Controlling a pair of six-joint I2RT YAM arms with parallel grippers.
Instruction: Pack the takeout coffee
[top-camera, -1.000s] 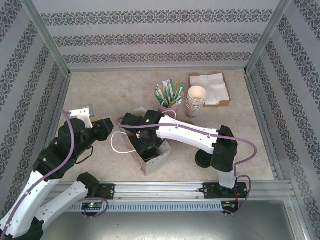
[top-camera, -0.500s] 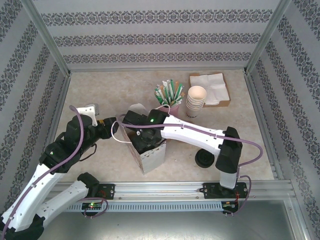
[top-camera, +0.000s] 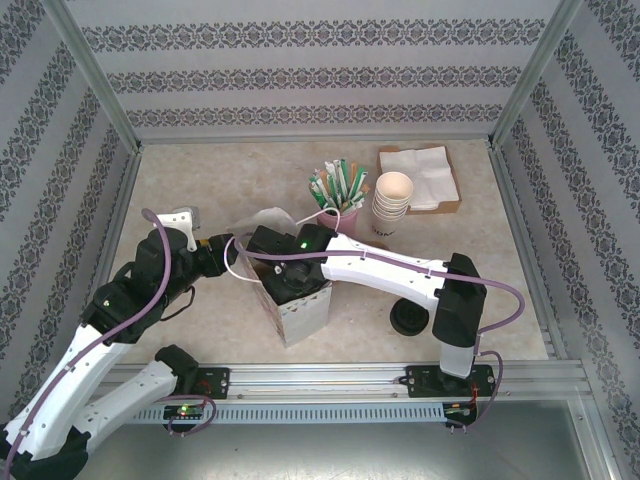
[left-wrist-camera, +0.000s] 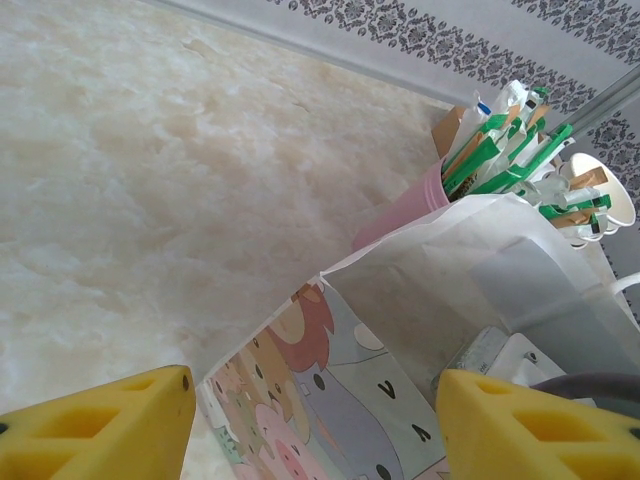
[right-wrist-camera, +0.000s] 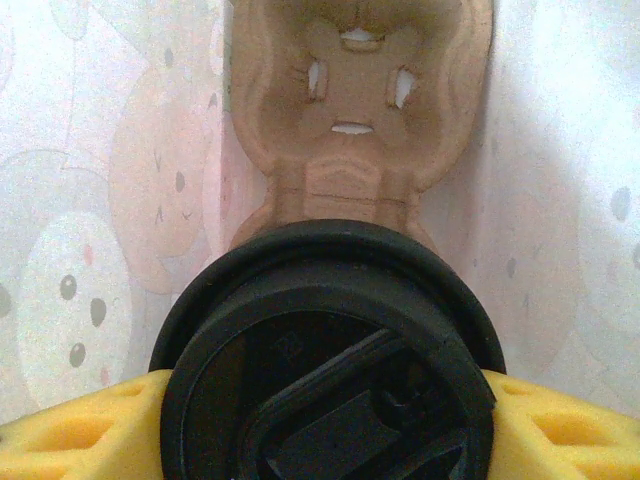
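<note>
Right gripper: yellow foam pads clamped on either side of the takeout coffee, a dark cup seen from above by its round black lid. The cup is held inside the paper bag, whose cartoon-printed walls rise on both sides. A brown moulded-pulp cup carrier is seen lying at the bottom of the bag, just beyond the cup. Whether the cup's base already rests in the carrier cannot be told. Left gripper: pads spread wide apart, nothing gripped, stationed at the bag's left side with the bag's wall seen between them. Beyond the bag, a pink cup of green-wrapped sticks, a stack of cream paper cups and a tray of white napkins are placed toward the back of the table. A separate black lid lies near the right arm. Progress, as judged: the coffee has been brought into the bag. Seating it, releasing it and withdrawing the arm are not yet done.
</note>
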